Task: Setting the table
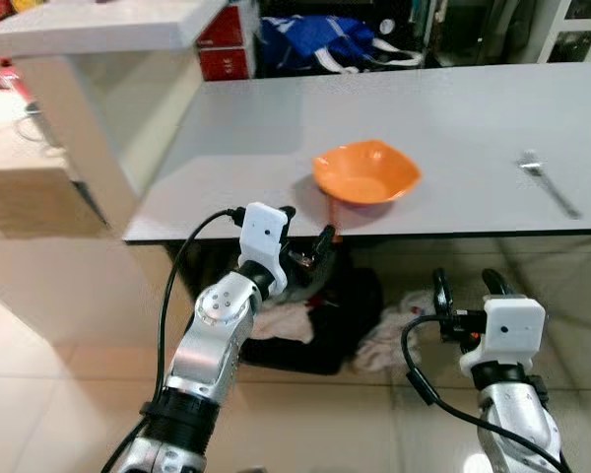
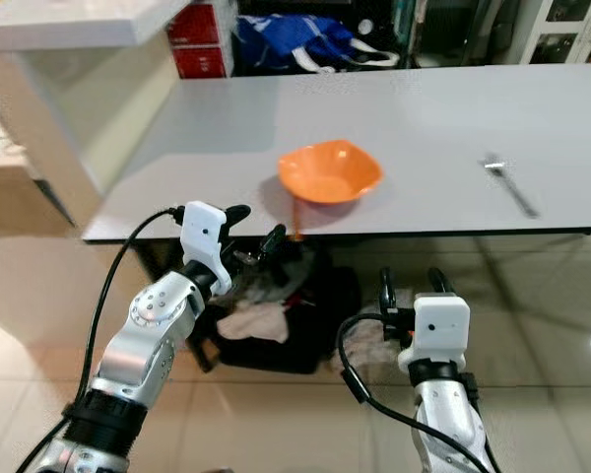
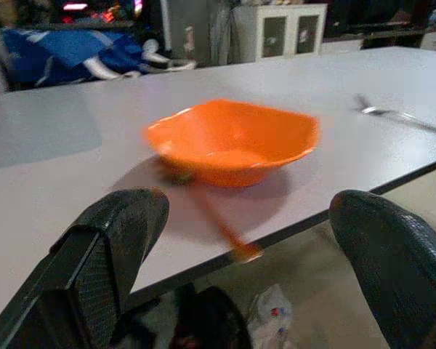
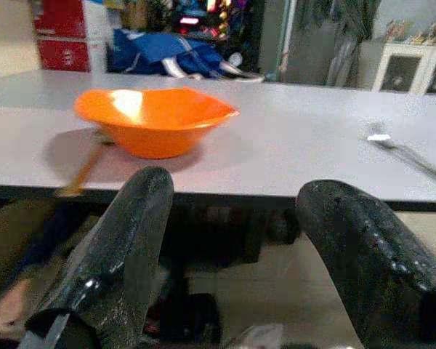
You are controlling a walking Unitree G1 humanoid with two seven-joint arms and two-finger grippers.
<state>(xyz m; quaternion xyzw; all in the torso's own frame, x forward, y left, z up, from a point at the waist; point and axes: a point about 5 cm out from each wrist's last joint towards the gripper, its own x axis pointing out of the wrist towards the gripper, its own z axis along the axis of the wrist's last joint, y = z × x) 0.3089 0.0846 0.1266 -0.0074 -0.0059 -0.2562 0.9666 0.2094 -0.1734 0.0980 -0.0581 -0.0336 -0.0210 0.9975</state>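
An orange bowl (image 1: 366, 172) sits on the grey table (image 1: 473, 108), close to its front edge. A thin orange utensil (image 1: 333, 215) lies from under the bowl's left side, its handle reaching the table edge. A silver fork (image 1: 549, 182) lies further right on the table. My left gripper (image 1: 306, 229) is open and empty, just above and in front of the table edge, left of the bowl. My right gripper (image 1: 466, 284) is also open and empty, lower down over the floor, in front of the table between bowl and fork.
A white counter (image 1: 98, 30) juts out at the left, beside the table's left end. A blue bag (image 1: 315, 39) and red boxes (image 1: 227, 44) stand behind the table. Dark bags and crumpled cloth (image 1: 315, 320) lie on the tiled floor under the table.
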